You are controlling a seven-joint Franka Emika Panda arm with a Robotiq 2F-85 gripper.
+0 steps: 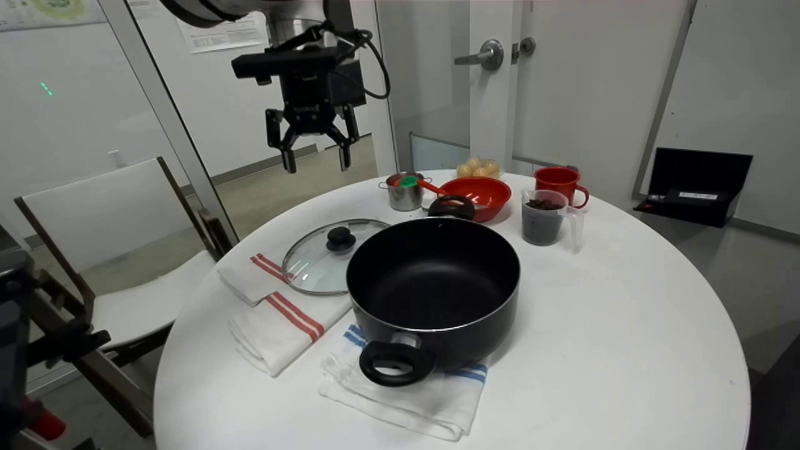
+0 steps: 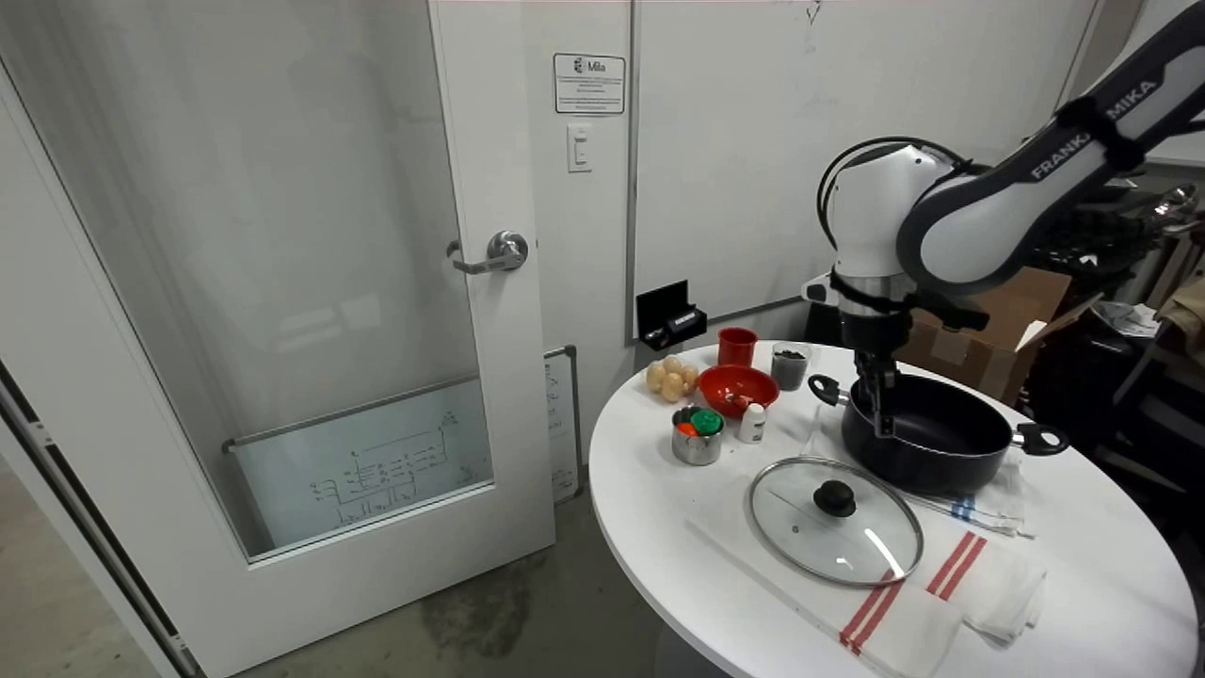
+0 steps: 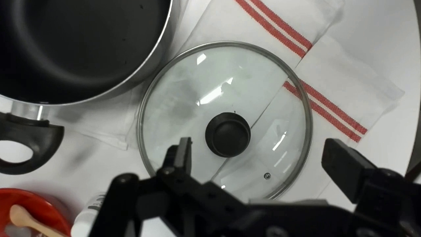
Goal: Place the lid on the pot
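White table [image 1: 625, 337], clear lid [image 2: 834, 532], black knob [image 3: 228, 135]

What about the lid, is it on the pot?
No, in the wrist view the lid lies over red-striped cloth beside the uncovered pot.

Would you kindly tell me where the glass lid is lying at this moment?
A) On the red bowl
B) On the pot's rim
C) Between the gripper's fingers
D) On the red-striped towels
D: in the wrist view, the red-striped towels show through the glass of the lid and beyond its edge, while the pot stands uncovered beside it.
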